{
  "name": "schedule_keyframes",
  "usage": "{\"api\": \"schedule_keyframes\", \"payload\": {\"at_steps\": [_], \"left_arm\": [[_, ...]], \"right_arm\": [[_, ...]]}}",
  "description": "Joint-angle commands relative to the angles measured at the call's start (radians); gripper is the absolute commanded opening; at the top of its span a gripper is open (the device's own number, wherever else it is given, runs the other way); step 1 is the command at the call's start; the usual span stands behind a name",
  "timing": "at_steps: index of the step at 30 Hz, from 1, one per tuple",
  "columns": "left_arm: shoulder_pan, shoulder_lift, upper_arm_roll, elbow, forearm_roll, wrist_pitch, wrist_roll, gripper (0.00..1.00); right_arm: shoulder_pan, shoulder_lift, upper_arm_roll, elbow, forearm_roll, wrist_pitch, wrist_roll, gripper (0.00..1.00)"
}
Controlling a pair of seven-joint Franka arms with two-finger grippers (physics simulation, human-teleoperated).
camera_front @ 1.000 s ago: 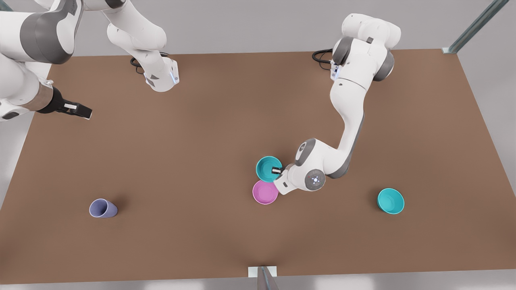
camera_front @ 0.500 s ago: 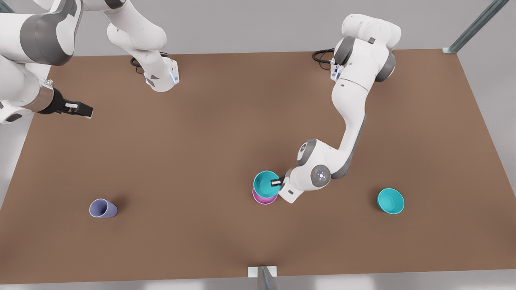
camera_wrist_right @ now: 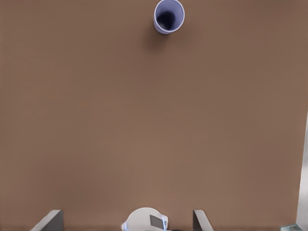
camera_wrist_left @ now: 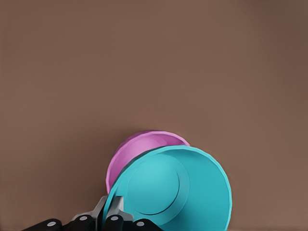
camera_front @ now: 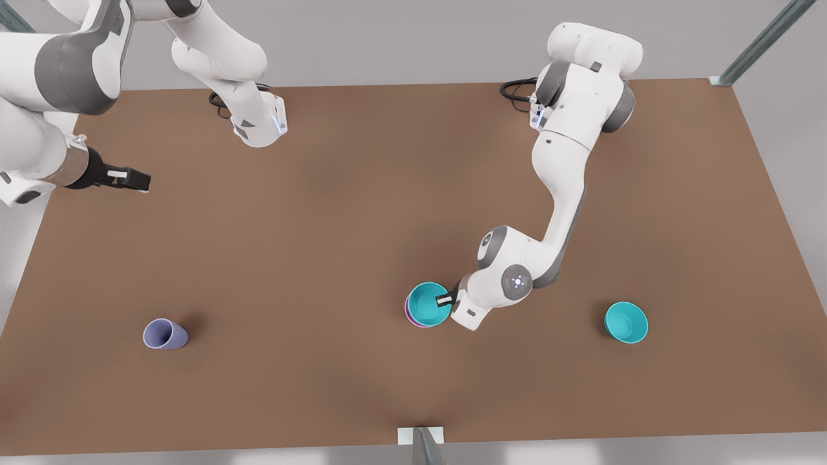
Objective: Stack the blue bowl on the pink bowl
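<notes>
The blue bowl (camera_front: 429,303) is a small, round, plain teal bowl with its opening turned upward. It is seen directly over the pink bowl (camera_front: 409,312), which it covers almost entirely in the front view, so that only a thin pink crescent is left showing at the front view's left. In the left wrist view the blue bowl (camera_wrist_left: 174,187) is seen tilted, its rim pinched at one side, with the pink bowl (camera_wrist_left: 139,154) partly hidden behind it. Whether the two bowls are touching cannot be told. The pink bowl is plain, round and magenta, and is set upright on the worktop (camera_front: 323,226).
</notes>
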Motion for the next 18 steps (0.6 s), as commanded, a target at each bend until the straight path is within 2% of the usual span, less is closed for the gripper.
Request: {"api": "schedule_keyframes", "payload": {"at_steps": [1, 16, 17, 18], "left_arm": [[0.0, 0.005, 0.001, 0.0, -0.004, -0.004, -0.055, 0.21], [0.003, 0.019, -0.019, 0.002, -0.008, 0.029, -0.06, 0.21], [0.003, 0.018, -0.019, 0.002, -0.008, 0.029, -0.066, 0.32], [0.005, 0.019, -0.019, 0.002, -0.006, 0.029, -0.057, 1.0]], "right_arm": [[0.001, 0.0, 0.001, 0.0, 0.0, -0.002, -0.022, 1.0], [0.001, 0.005, 0.001, -0.007, 0.0, -0.002, -0.025, 1.0], [0.001, 0.005, 0.002, -0.007, 0.0, -0.002, -0.025, 1.0], [0.001, 0.005, 0.001, -0.007, 0.0, -0.002, -0.025, 1.0]]}}
